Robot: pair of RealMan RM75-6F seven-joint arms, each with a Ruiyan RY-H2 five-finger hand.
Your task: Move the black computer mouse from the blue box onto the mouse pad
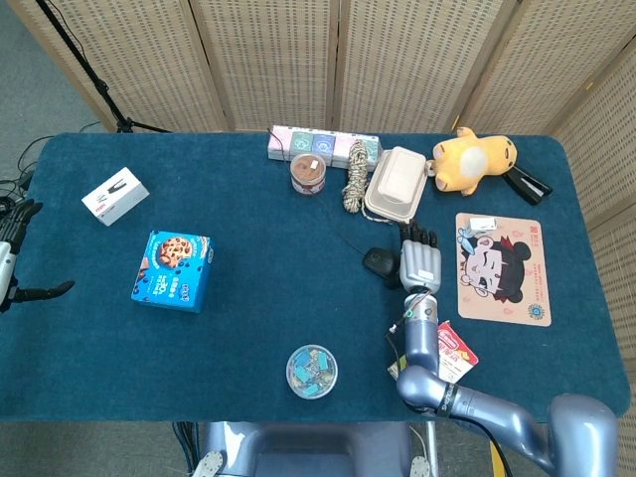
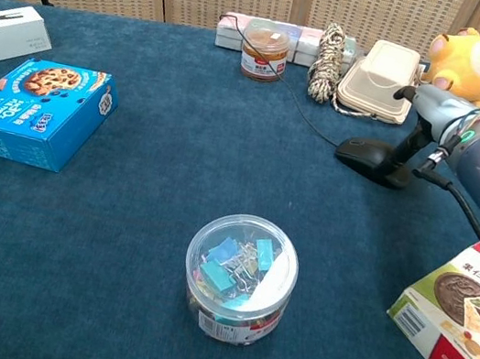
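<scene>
Head view showed the black computer mouse (image 1: 376,261) lying on the dark blue tablecloth (image 1: 248,229), between the blue cookie box (image 1: 173,270) and the cartoon-printed mouse pad (image 1: 503,269), its thin cord trailing away. The right hand (image 1: 418,260) was seen just beside it, fingers extended, gripping nothing; whether they touched the mouse could not be told. Only part of the left hand (image 1: 12,260) was shown, cut off at the frame edge, fingers spread, nothing held.
</scene>
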